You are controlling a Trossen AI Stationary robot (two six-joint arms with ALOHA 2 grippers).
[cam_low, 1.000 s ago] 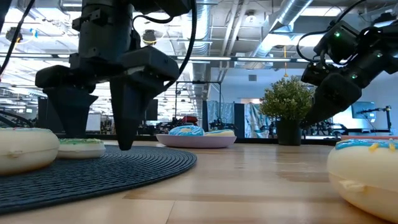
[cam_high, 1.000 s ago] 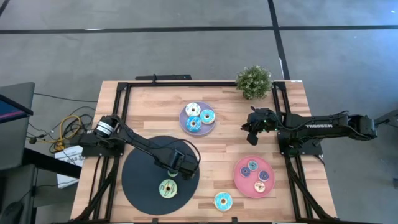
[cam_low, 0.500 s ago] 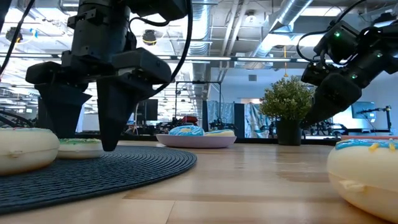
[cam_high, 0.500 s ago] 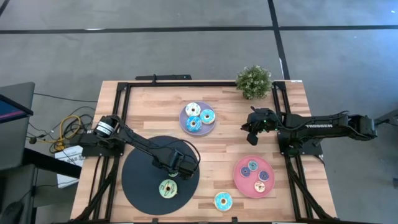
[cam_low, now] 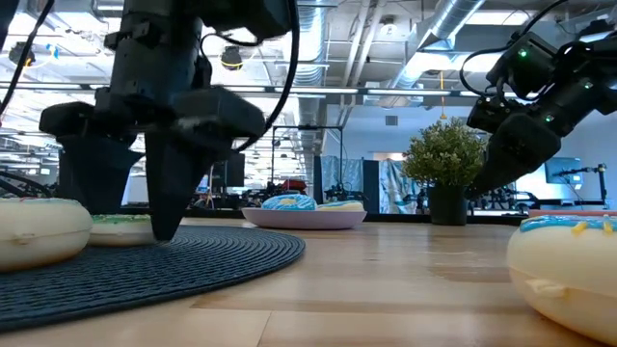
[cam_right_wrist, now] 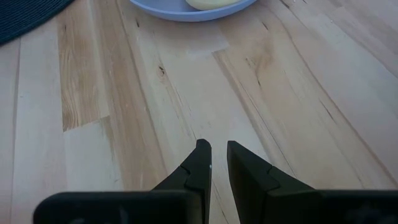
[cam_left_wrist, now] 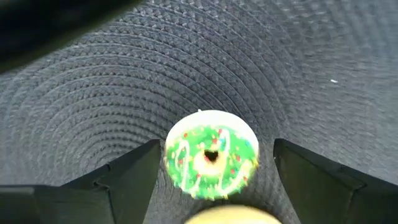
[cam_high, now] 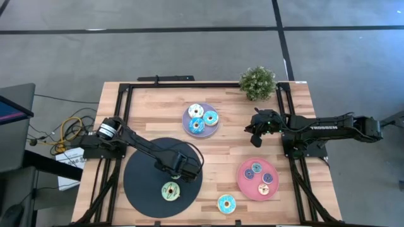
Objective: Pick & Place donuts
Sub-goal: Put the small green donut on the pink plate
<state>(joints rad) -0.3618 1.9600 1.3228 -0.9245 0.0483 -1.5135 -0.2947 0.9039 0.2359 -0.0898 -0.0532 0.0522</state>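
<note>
Your left gripper (cam_high: 175, 178) hangs low over the black mat (cam_high: 142, 189), jaws spread wide and pointing down. The green donut (cam_left_wrist: 211, 161) lies flat on the mat between the two fingers (cam_left_wrist: 124, 180), not gripped; in the left wrist view a gap shows on each side of it. Seen from the low camera, the fingertips reach down almost to the mat, just in front of that donut.

A second, pale green donut (cam_low: 39, 231) sits on the mat just nearer than its middle, to one side of the left jaws.

Your right gripper (cam_high: 255, 133) waits well away over bare worktop (cam_right_wrist: 298, 93), jaws nearly closed with only a thin slit between them, holding nothing. Ahead of those jaws is the lavender plate (cam_high: 189, 129) carrying three donuts. Beside the right jaws, toward the near edge, the pink plate (cam_high: 243, 183) holds three small donuts.

One blue-iced donut (cam_high: 226, 203) lies alone on the worktop between the mat and the pink plate. A potted plant (cam_high: 257, 82) stands at the far edge, behind the right gripper.
</note>
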